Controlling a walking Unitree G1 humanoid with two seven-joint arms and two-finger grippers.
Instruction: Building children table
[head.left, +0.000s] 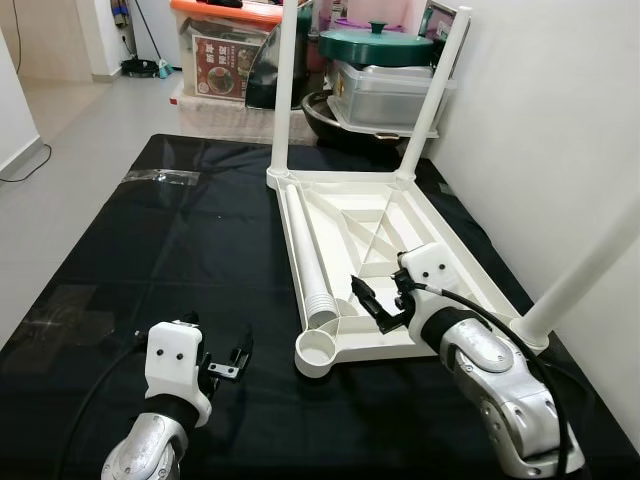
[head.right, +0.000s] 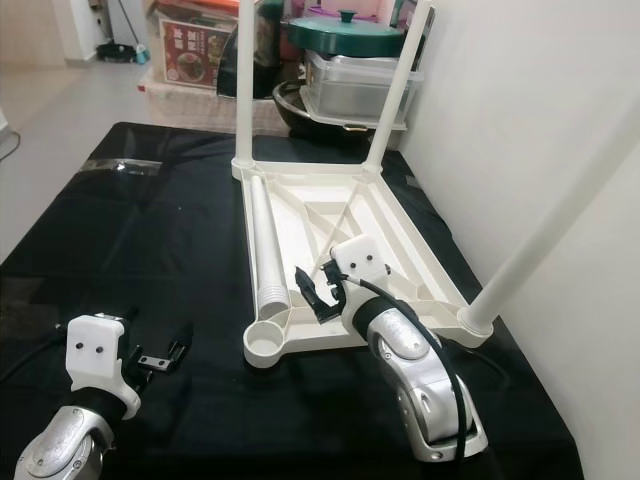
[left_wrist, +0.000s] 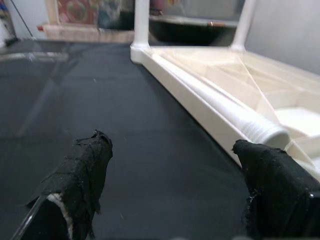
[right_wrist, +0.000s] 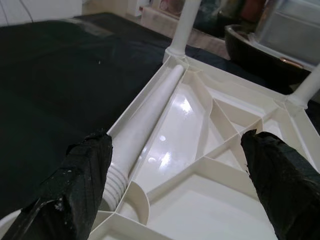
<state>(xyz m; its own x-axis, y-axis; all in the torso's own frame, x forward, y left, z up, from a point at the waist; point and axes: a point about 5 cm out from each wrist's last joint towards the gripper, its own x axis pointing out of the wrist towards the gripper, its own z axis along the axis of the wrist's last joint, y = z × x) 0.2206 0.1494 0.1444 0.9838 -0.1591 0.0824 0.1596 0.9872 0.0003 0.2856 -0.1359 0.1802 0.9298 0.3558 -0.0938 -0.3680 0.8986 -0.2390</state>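
Both my grippers hover low and wide open, holding nothing: left gripper (head.left: 228, 366) over the black cloth (head.left: 150, 250), right gripper (head.left: 380, 303) over the upturned white table (head.left: 440, 245). One loose leg (head.left: 306, 262) lies inside its frame, beside the empty corner socket (head.left: 318, 350); three legs stand upright.

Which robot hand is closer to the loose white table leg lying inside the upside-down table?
Right. The right gripper hovers over the tabletop's underside, just beside the loose leg. The left gripper is out over the black mat, off the table's near corner.
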